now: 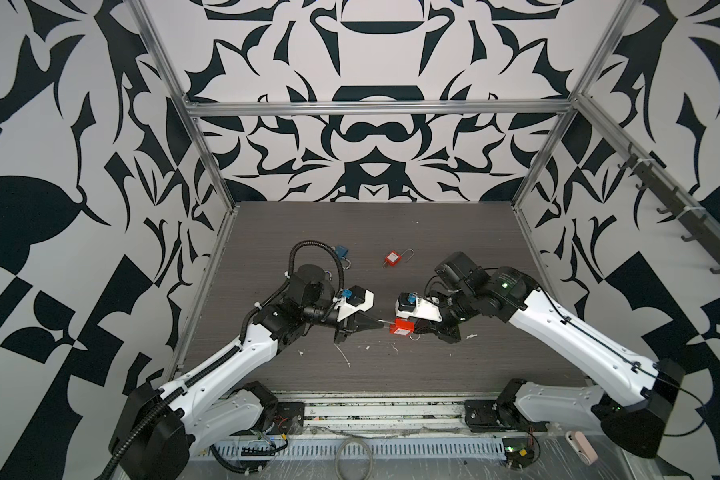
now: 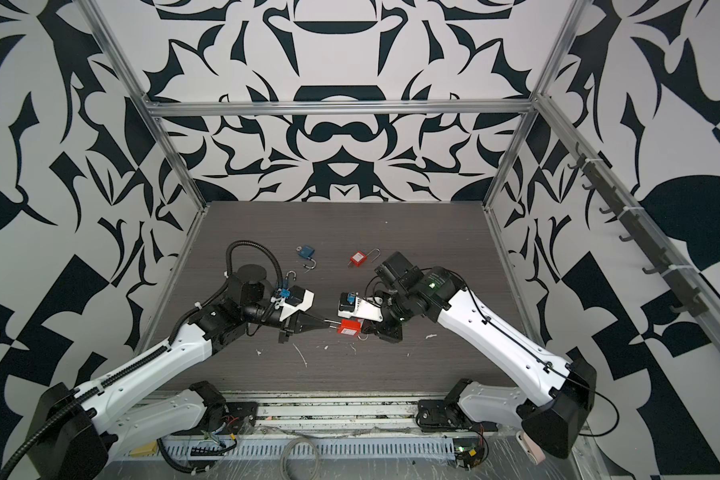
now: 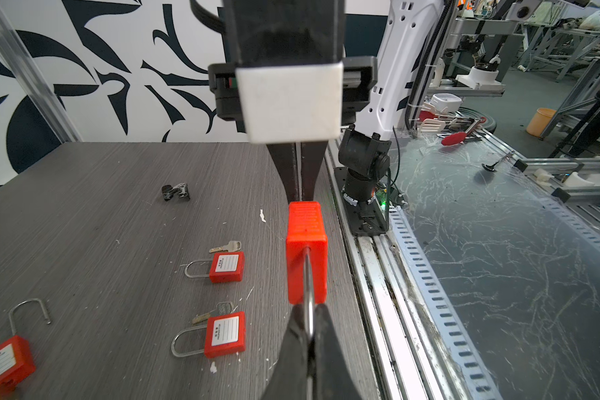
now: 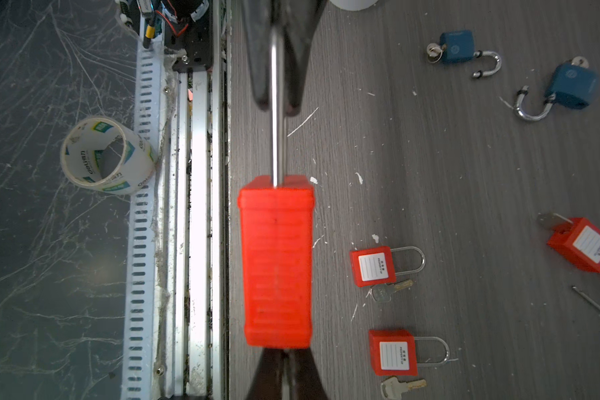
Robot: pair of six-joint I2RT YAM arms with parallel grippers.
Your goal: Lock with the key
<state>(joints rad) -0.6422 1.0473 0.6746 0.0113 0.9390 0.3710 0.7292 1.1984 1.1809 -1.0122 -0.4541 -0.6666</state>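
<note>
**Red lock pinched btwn both grippers**

Red lock (image 1: pixel 400 327) hangs level over the near-middle of the grey wood-grain table (image 1: pixel 433 249), clear of the top, w/ an arm at each end.

L gripper (image 1: pixel 380 323) reaches in from the left. It is closed tight on the steel loop (image 4: pixel 274 138). The left wrist view shows the same grip, loop edge-on btwn the black fingers (image 3: pixel 290 349).

R gripper (image 1: pixel 415 329) reaches in from the right, fingers pressed together at the lock's end opposite the loop. The lock body hides what sits btwn them, so can't tell if the key is pinched there. A thin ring (image 1: pixel 412 337) dangles just under that end.

Farther back on the table lies a second red lock (image 1: pixel 390 258), loop swung open, w/ a blue lock (image 1: pixel 341 251) to its left.

The right wrist view also shows two shut locks (image 4: pixel 373 266), red, flat on the table. Each has a loose key (image 4: pixel 390 290) just beside it. A tape roll (image 4: pixel 108 156) sits off the table, past the slotted rail.
</note>
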